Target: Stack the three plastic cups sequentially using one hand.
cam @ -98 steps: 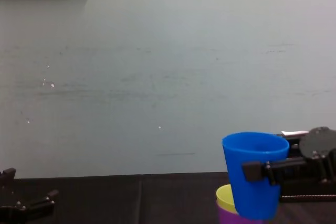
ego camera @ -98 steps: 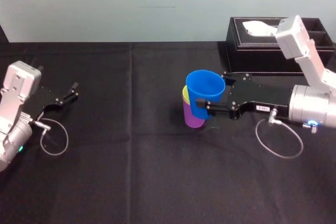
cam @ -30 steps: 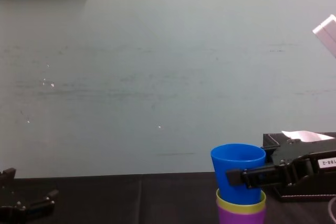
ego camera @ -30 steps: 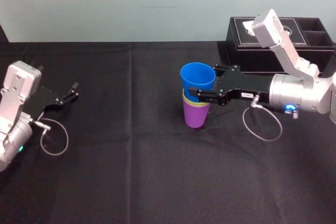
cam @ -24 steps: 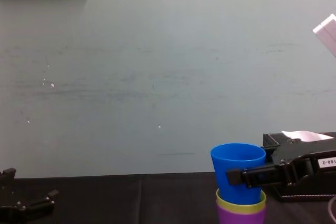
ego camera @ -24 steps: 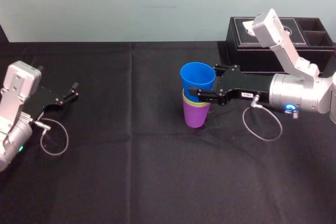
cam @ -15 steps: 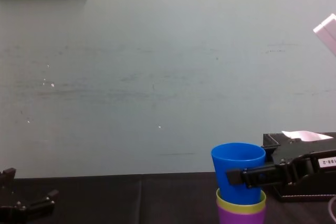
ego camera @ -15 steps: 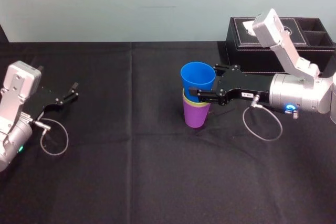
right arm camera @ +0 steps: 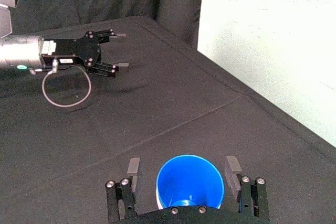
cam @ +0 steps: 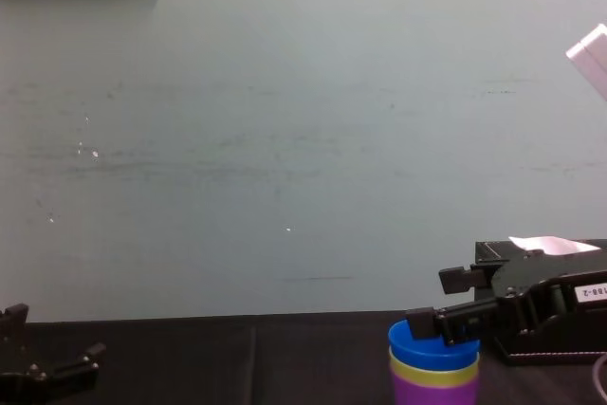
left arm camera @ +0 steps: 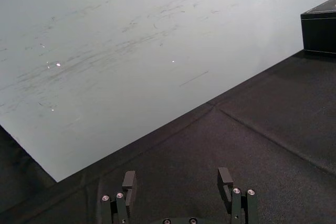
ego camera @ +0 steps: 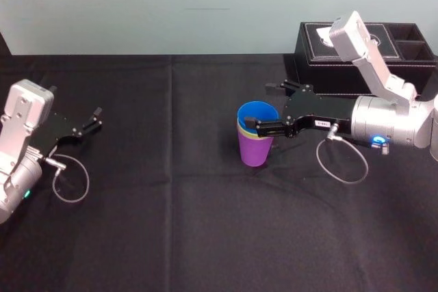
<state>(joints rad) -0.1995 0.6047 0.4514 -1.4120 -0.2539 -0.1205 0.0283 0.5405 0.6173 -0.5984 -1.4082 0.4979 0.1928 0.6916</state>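
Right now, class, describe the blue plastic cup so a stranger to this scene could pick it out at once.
On the black cloth-covered table, far from the idle left gripper, look left of the black tissue box for one stack of plastic cups flanked by the open right gripper. The blue plastic cup is the innermost, topmost one, nested in the yellow-green cup, itself inside the purple cup.

Scuffed pale-green wall behind black-clothed table
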